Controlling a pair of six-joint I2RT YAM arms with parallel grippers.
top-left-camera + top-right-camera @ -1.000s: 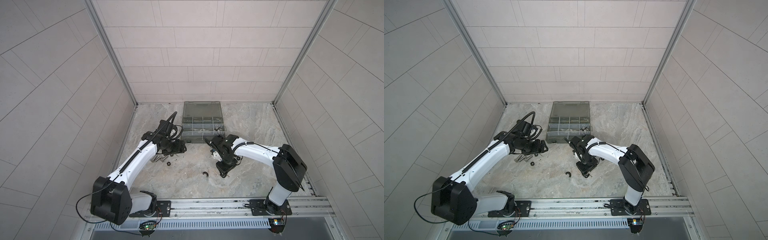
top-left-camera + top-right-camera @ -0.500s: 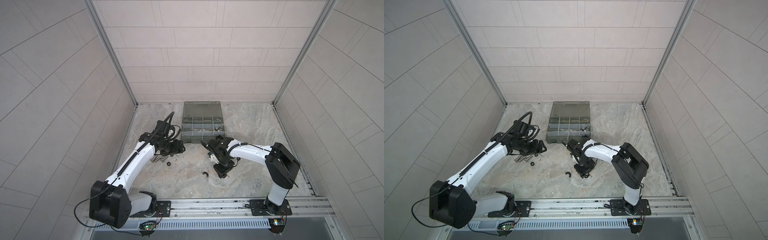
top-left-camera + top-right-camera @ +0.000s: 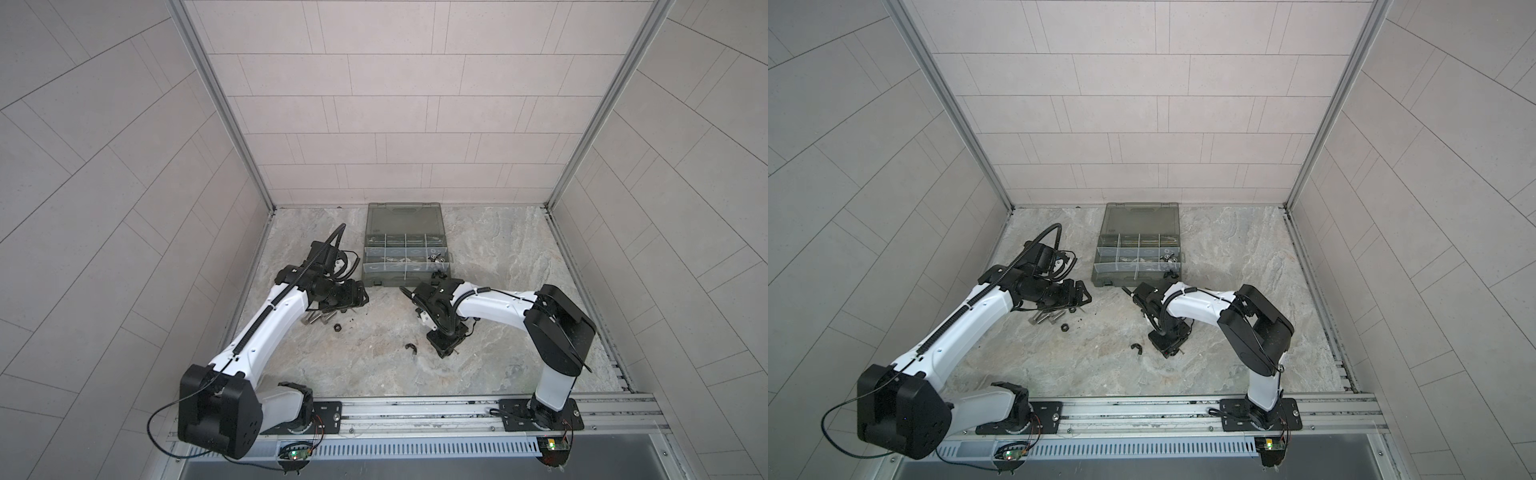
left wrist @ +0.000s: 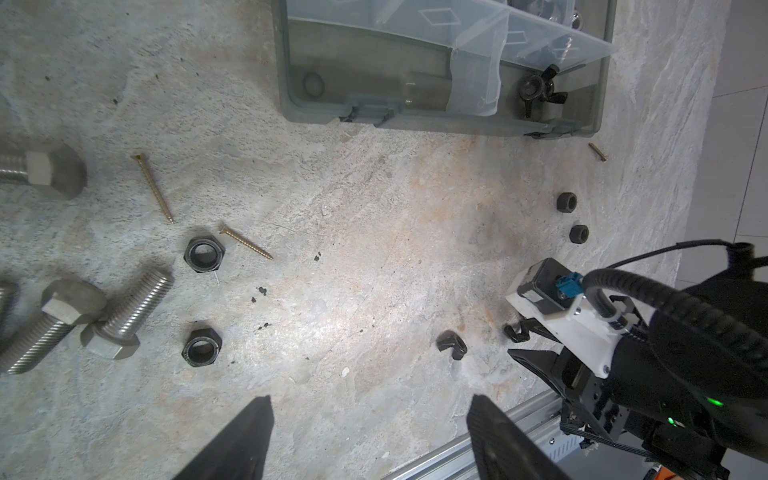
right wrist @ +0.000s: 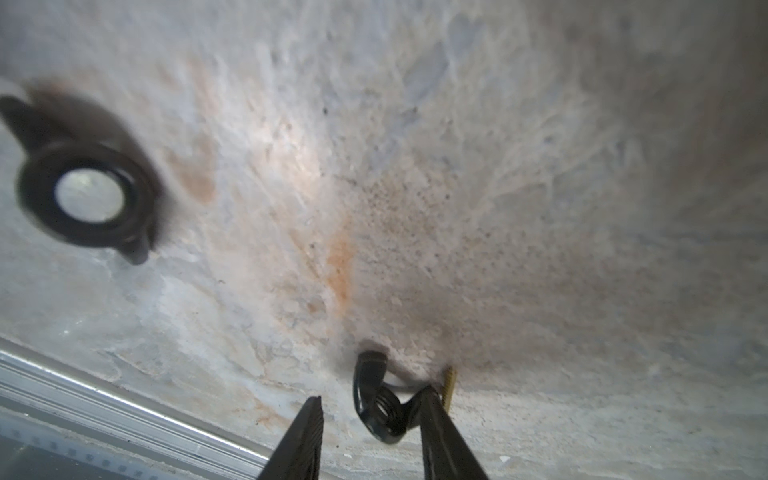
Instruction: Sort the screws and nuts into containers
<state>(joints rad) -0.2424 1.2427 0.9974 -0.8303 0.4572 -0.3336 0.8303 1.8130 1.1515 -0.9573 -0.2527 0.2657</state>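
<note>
At far centre of the stone-look tabletop (image 3: 374,374), the organizer case (image 3: 399,283), its lid (image 3: 403,218) folded back flat toward the far wall. In the near right compartment, black wing nuts (image 4: 540,89); contents of the other compartments too small to tell apart. On the left, a cluster of silver hex bolts (image 4: 120,316) lying on their sides, with two black hex nuts (image 4: 203,253) and two thin brass-coloured screws (image 4: 153,187) among them, all loose on the tabletop. Just far and right of that cluster, the left gripper (image 4: 370,399), well above bare stone, jaws spread wide, nothing between them. Right of centre and near of the case, the right gripper (image 5: 372,395) pointing down at the tabletop, jaws partway apart and straddling a black wing nut (image 5: 378,411): one finger (image 5: 436,415) touching an ear, the other finger clear of it, so not yet grasped. Close beside the touching finger, a short brass screw (image 5: 449,382). Just left of the right gripper, a second black wing nut (image 3: 410,347) lying alone. Between the right gripper and the case's near right corner, two small black nuts (image 4: 566,202); just near of that corner, one more stray screw (image 4: 598,151).
</note>
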